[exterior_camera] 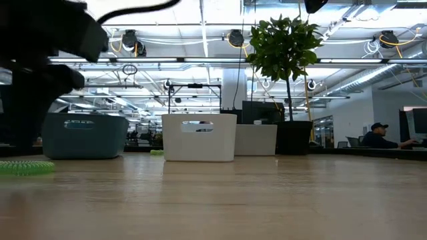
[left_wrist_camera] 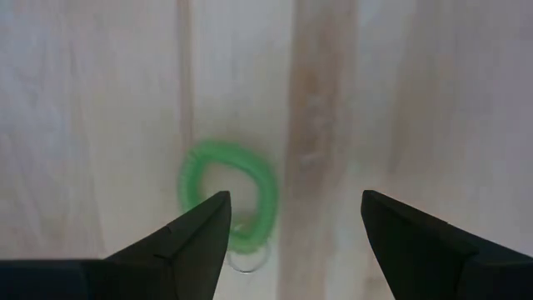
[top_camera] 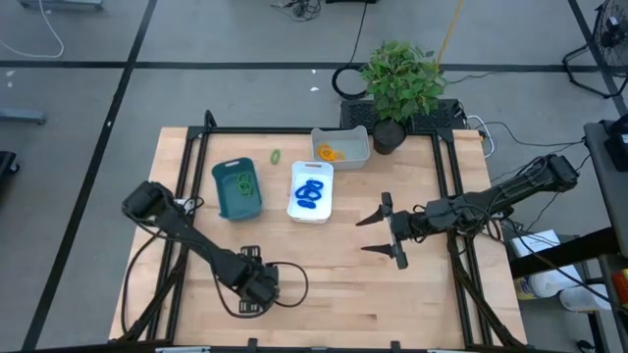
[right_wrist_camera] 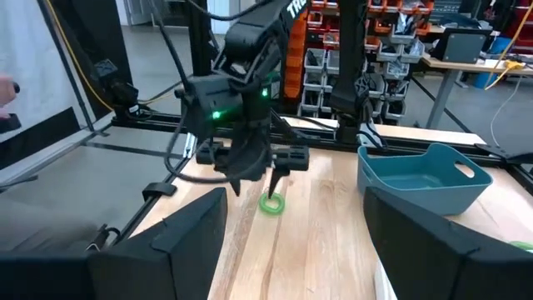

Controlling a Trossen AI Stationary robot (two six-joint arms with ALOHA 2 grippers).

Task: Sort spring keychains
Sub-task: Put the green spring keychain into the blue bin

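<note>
Our left end effector [left_wrist_camera: 291,242] hangs spread over a green keychain [left_wrist_camera: 226,197] that sits off-center under one finger, so we might clip it and flick it across the tabletop [left_wrist_camera: 416,100].

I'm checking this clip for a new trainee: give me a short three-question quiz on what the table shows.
1. True or false: the left gripper stands open above a green spring keychain lying on the table.
2. Which tray holds the blue spring keychains? A teal tray; B white tray; C grey tray.
3. Fill in: one green keychain lies on the bare wood between the teal tray and the ___ tray.

Key: 1 true. 2 B. 3 grey.
</note>
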